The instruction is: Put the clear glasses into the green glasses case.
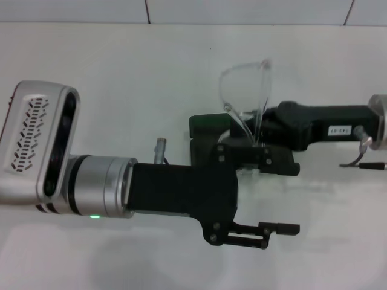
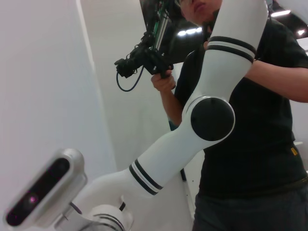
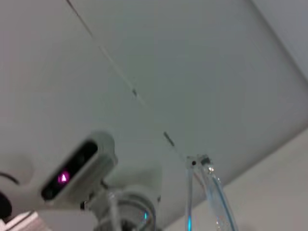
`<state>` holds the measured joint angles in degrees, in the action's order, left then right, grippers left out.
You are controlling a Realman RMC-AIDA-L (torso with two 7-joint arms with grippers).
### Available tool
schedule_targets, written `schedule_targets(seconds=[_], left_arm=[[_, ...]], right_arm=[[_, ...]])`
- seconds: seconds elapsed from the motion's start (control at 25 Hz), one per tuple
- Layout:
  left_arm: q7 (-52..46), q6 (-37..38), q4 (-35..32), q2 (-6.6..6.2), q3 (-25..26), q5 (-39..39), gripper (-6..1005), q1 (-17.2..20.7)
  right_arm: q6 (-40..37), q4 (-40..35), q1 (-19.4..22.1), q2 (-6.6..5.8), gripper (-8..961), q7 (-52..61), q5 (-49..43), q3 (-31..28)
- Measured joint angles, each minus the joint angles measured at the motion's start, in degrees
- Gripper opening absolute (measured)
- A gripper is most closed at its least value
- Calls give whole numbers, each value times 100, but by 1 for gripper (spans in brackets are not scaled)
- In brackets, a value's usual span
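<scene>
On the left of the head view, the left gripper (image 1: 275,235) reaches in over the white desk (image 1: 121,78) on its silver wrist, its black body lying near the middle. Its jaws are spread: one thin finger juts out on the near side, the other lies farther back beside the case.

Just behind that black body sits the green glasses case (image 1: 208,125), only its dark green far edge and a bit of dark body showing (the rest is hidden under the two grippers). Whether it is open or closed I cannot tell.

Over the case, the clear glasses (image 1: 245,90) are held up off the desk, lens part arching on the far side, thin clear arms slanting down to the right gripper (image 1: 254,145). That gripper comes in from the right edge and its jaws pinch the glasses by the arms, holding them just above the case. The right wrist view shows a clear arm and hinge (image 3: 204,183) rising close to the camera.

The left wrist view shows only a white robot arm (image 2: 192,130) and a person in black (image 2: 260,144) holding a black handheld device.
</scene>
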<state>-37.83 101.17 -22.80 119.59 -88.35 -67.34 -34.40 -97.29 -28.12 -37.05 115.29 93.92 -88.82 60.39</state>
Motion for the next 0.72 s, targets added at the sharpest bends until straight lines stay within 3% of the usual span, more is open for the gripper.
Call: schedule_targets(seconds=[0.12,0.72], left_arm=[[0,-37,-54,-14,9,5,649,-10],[-137,-354,-146,-25,2,-50,649,-14]], right_arm=[[88,-5,-26,-17,149,19,-69,331],[125,-74,-267,0,152,19,-944,439]])
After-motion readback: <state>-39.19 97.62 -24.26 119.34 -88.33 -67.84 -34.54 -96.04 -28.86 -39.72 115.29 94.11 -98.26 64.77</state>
